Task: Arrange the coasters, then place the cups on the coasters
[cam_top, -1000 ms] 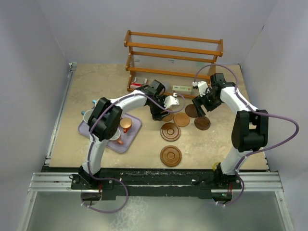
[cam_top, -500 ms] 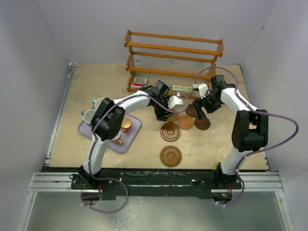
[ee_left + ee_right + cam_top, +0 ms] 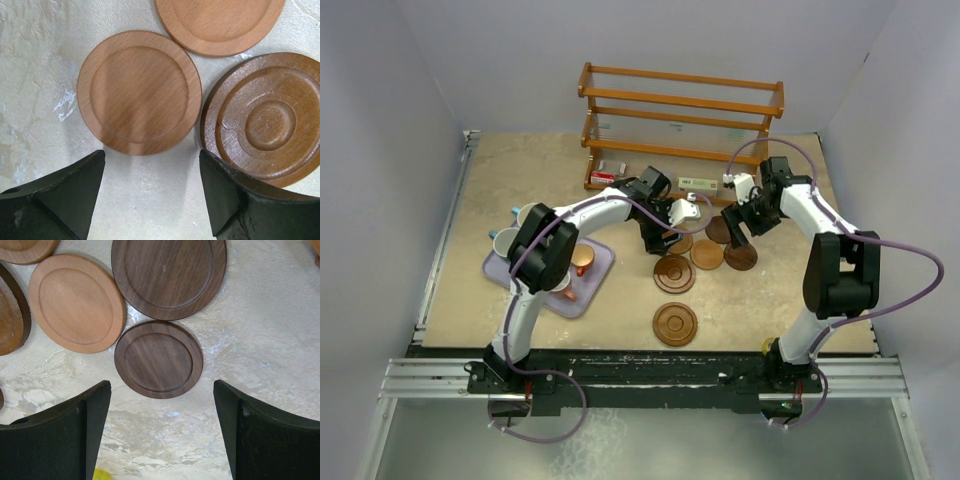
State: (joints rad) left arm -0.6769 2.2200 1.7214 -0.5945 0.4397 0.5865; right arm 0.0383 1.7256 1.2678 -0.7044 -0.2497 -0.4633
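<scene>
The lavender tray [image 3: 588, 290] holds seemingly several cups [image 3: 582, 260]; left fingers [image 3: 60, 195] and right fingers [image 3: 55, 435] gape wide, empty.

Tabletop [image 3: 30, 60]: cream-beige, mottled, with white scuff patches.
Light coaster [image 3: 140, 92]: pale tan, fine wood speckle, otherwise plain.
Second light coaster [image 3: 220, 25]: same tan, slightly more orange.
Grooved coaster [image 3: 267, 120]: reddish mid-brown, concentric rings, darker rim.
Near dark coaster [image 3: 159, 359] and far dark coaster [image 3: 169, 277]: walnut brown with darker straight grain streaks.
Left gripper [image 3: 151, 161] and right gripper [image 3: 162, 390]: fingers matte black.
Tray [image 3: 585, 298]: lavender.
Copper cup [image 3: 582, 260]: copper-orange.
Blue cup [image 3: 505, 240]: pale blue outside, white inside.
Rack [image 3: 587, 82]: warm orange-brown wood.
</scene>
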